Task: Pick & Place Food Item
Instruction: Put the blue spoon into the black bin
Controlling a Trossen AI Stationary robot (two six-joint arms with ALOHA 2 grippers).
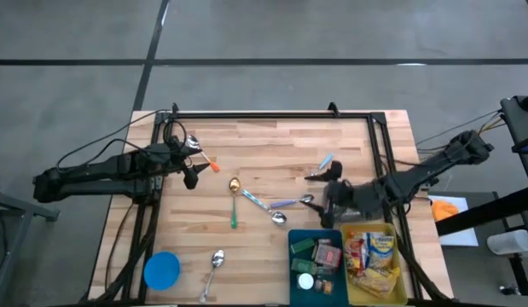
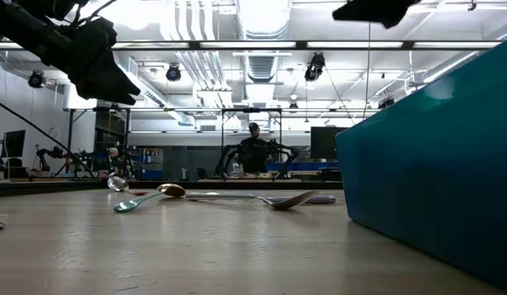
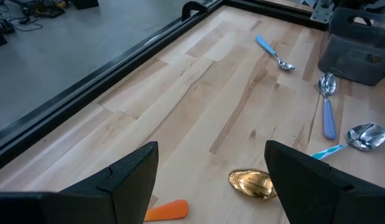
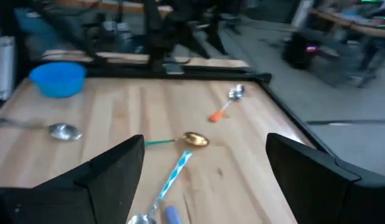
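Over the wooden table [image 1: 349, 136], from above: left gripper [image 1: 193, 176] poised near the far left corner, jaws wide and empty; right gripper [image 1: 325, 194] just beyond the teal bin [image 1: 295, 241], likewise wide and empty. Food packets [image 1: 374, 256] crammed in the yellow bin [image 1: 402, 294] at the near right edge, untouched. Spoons scattered between the two arms, among them a gold spoon [image 1: 234, 192] on a green handle; blue bowl [image 1: 161, 270] at the near left.

At table height: teal bin wall filling the right side, a few spoons low on the boards beyond, no food visible.

From the left wrist: dark fingers [image 3: 133, 177] spread wide with nothing between them, gold spoon just ahead, an orange-handled spoon [image 3: 166, 210] beside it.

From the right wrist: fingers [image 4: 114, 171] equally wide apart, aimed across the spoons toward the left arm and away from the bins.

Judged no further than the approach, nothing yet picked. Risks ahead: a swing toward the yellow bin clipping the teal bin's rim, given so little room beside it; a grab into tightly stacked packets lifting two together, or sliding off glossy wrapping; stray spoons knocked along on the way.
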